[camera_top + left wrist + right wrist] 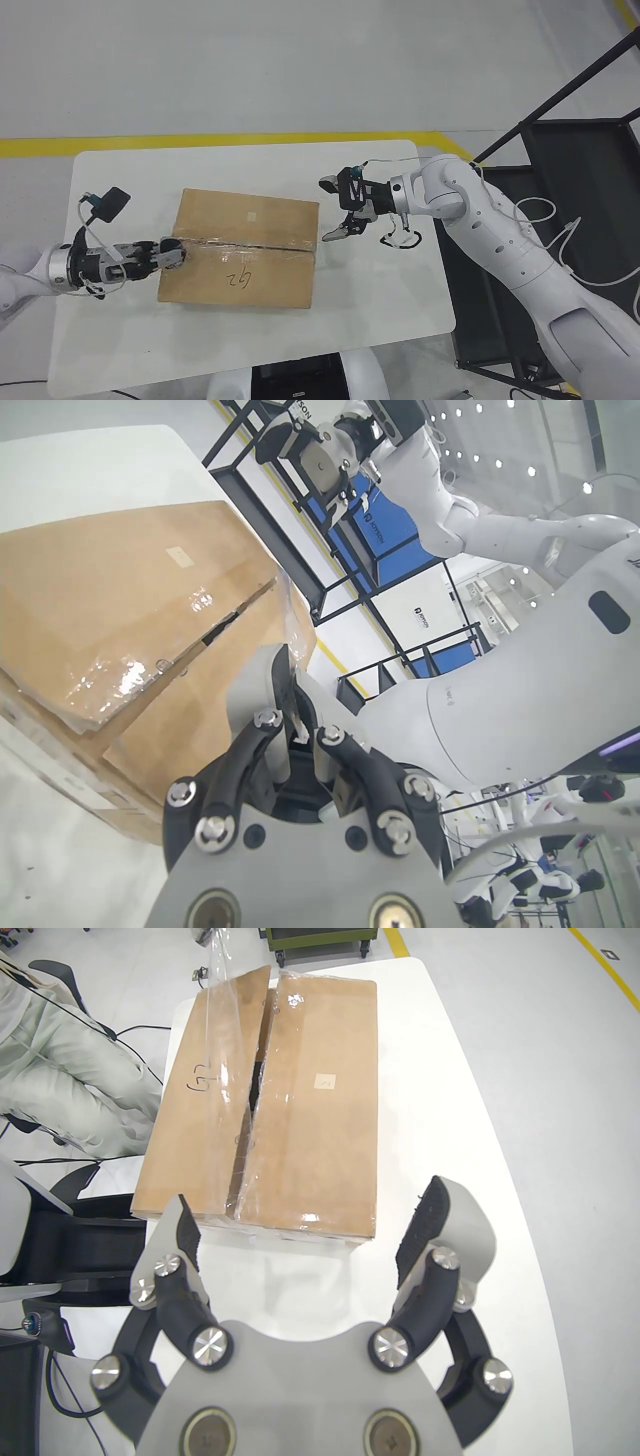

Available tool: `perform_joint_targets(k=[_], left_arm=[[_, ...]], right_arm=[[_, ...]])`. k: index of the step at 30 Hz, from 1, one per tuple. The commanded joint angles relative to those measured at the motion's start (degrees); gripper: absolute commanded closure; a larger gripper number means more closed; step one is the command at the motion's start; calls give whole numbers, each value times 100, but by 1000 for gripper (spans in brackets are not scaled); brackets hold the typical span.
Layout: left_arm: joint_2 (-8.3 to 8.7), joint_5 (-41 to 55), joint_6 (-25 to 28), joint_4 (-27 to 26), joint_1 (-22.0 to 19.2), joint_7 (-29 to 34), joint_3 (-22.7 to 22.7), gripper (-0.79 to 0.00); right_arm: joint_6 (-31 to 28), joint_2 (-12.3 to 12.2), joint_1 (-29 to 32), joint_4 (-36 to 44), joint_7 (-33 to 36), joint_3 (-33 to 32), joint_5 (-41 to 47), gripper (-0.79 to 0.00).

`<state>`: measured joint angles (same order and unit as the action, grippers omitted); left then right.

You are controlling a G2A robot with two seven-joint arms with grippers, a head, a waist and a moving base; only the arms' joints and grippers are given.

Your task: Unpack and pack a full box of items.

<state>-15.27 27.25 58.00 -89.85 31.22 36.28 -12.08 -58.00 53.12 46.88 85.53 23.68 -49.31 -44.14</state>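
One cardboard box (245, 245) lies flat near the middle of the white worktop (385, 295), both top flaps down. The centre seam gapes slightly along part of its length. At the end on the robot's left, clear tape (220, 1008) stands lifted off the seam as a loose strip.

The left gripper (172, 252) is held up above that end, clear of the box, fingers closed together. A scrap of film shows pinched between them, so it is judged to be holding the tape. The right gripper (328, 210) hovers just beyond the opposite end, apart from the box, jaws spread wide and holding nothing.

Handling, as judged: the board is stiff and the box, if full, is probably heavy. It is better slid or clamped at both ends than lifted by a flap. The tape is thin, slippery and liable to tear, so grip it close to where it leaves the board. The seam gap offers a hold on the flaps.

Clearance: bare worktop lies on all sides of the box, wider toward the robot's right. A black frame (560, 170) stands just off that right edge
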Motion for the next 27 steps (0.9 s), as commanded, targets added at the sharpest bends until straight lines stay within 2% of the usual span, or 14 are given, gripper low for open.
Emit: perform_joint_targets(k=[1,8,14,18,19,20,21,27], left_arm=[[-26,169,0,121,53,182,-13,0],[-127,554,-304,576,175,447,-106,0],[-175,621,-463,675,259,592,-246,-18],[-198,639,-739,652,312,719,-333,-366],[-203,629,-803,643,320,739,-361,-591],[-207,619,-850,638,332,745,-389,-736],[-211,610,-915,635,349,750,-412,-785],[-231,577,-991,630,466,735,-566,-785]], right_arm=[[0,0,0,0,0,0,0,-785],[0,0,0,0,0,0,0,-785],[0,0,0,0,0,0,0,-785],[0,0,0,0,0,0,0,-785],[0,0,0,0,0,0,0,-785],[0,0,0,0,0,0,0,-785],[0,0,0,0,0,0,0,-785],[0,0,0,0,0,0,0,-785]])
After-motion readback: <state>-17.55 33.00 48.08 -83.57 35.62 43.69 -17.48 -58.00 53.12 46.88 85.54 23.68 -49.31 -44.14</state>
